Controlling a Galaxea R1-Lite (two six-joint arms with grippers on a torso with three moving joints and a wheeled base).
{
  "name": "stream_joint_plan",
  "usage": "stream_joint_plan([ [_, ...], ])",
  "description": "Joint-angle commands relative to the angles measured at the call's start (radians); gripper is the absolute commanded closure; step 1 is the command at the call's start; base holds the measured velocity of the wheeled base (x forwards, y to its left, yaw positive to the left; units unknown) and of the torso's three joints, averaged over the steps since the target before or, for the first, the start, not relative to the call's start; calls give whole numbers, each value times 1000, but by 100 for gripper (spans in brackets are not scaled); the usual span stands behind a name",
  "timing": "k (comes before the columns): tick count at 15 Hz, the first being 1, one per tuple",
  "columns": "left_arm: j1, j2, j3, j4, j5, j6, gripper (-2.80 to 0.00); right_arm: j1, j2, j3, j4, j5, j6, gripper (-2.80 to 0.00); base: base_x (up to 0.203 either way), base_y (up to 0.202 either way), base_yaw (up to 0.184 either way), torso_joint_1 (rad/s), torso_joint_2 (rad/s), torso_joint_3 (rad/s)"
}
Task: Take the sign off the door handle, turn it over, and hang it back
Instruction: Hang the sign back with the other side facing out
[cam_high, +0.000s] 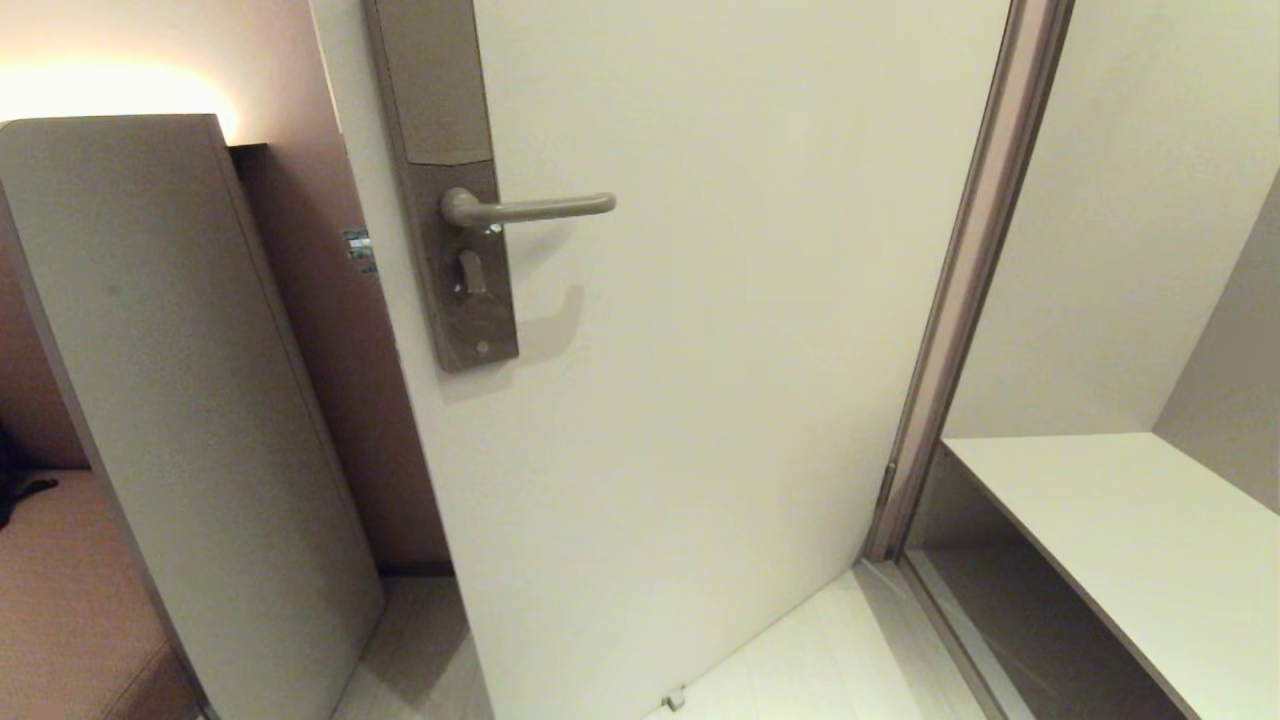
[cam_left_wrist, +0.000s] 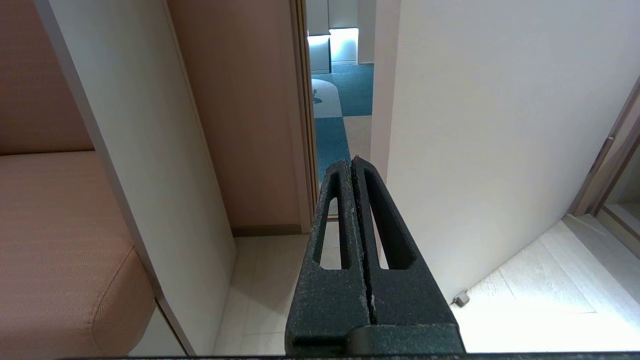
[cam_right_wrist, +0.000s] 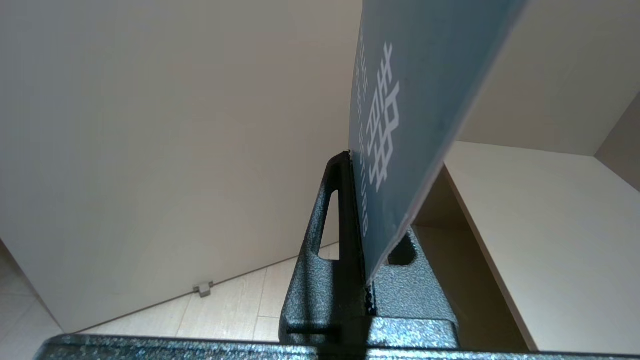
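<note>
Right gripper (cam_right_wrist: 357, 165) clamped tight on the sign (cam_right_wrist: 420, 100), card pinched edge-on between both fingers and sticking straight out past the tips. Blue face w/ white lettering turned toward the door side of the gripper; other face not visible from the right wrist cam. Top of the card w/ the hole runs out of frame, so can't see that bit. White door (cam_right_wrist: 150, 140) spread across the same side of the fingers, small doorstop (cam_right_wrist: 202, 288) low on the pale floor (cam_right_wrist: 240, 310) near the door's bottom edge. Left gripper (cam_left_wrist: 352, 162) pressed fully together, nothing between the fingers, just pointing at the door edge w/ a blue carpeted hallway (cam_left_wrist: 332, 140) showing thru the gap straight ahead of the tips. Orange-ish upholstered seat (cam_left_wrist: 55, 240) and a pale panel (cam_left_wrist: 140, 150) off to one side of it, door face on the other. Neither arm showing in the head cam. Up there only the door handle (cam_high: 530, 208), bare, no card on it, lever sticking out level from the tall lock plate (cam_high: 450, 180), well apart from the held sign afaict. Grey door frame (cam_high: 960, 290) further over.
</note>
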Motion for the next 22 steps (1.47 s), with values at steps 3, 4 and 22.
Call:
stream_joint_plan([
  [3, 0, 1, 0, 0, 0, 0, 0, 0, 0, -3, 3, 1, -2, 0, 0, 0, 0, 0, 0, 0],
  [4, 0, 1, 0, 0, 0, 0, 0, 1, 0, -7, 10, -1, -4, 0, 0, 0, 0, 0, 0, 0],
  [22, 0, 1, 0, 0, 0, 0, 0, 4, 806, -445, -82, 144, 44, 0, 0, 0, 0, 0, 0, 0],
])
